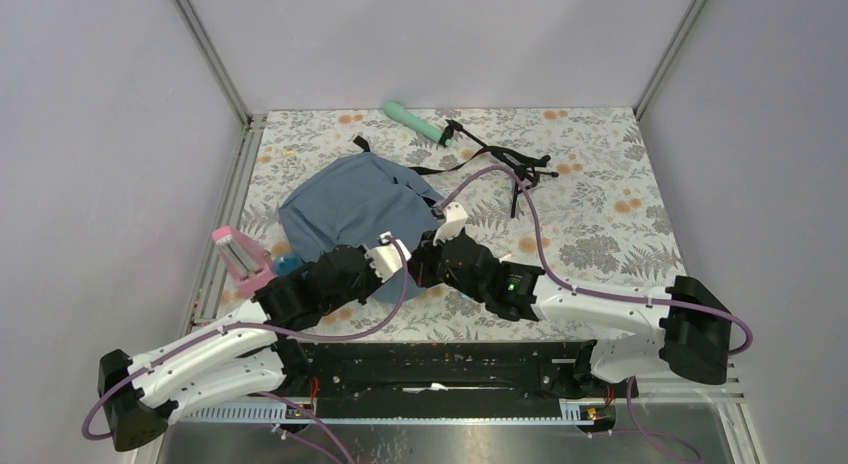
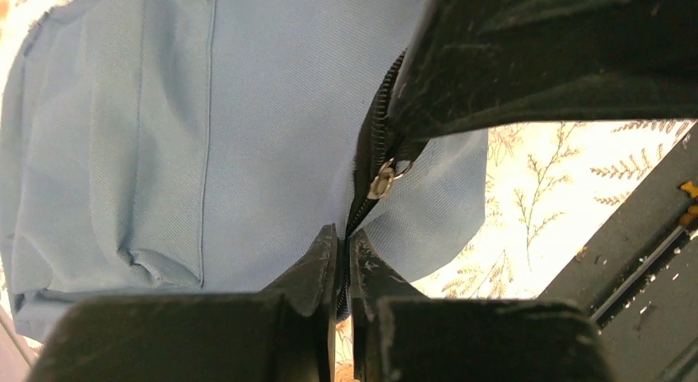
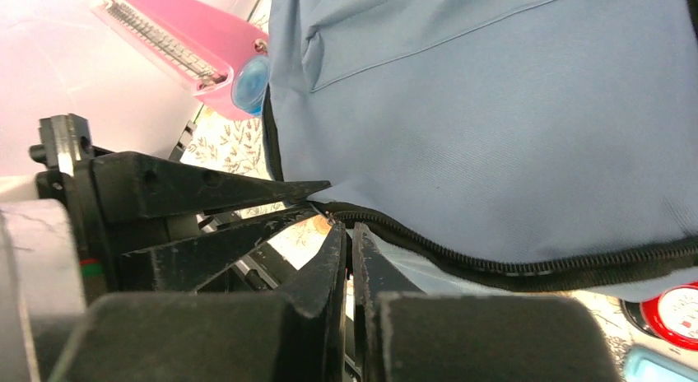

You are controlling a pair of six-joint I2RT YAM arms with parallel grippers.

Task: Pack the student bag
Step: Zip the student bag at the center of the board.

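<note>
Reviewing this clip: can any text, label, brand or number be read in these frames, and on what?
None can be read.
Red-rimmed white disc: faint marks, too blurred to read.
Pink item: a row of fine ticks, no legible digits.
No label shows on the student bag.

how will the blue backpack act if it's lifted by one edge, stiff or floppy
Probably floppy: the backpack lies slumped and creased, so it would likely sag and fold from a lifted edge. It looks fairly light, seeming mostly unfilled. Its woven cloth seems unlikely to slip, and the zipper ridge gives something to pinch.
</note>
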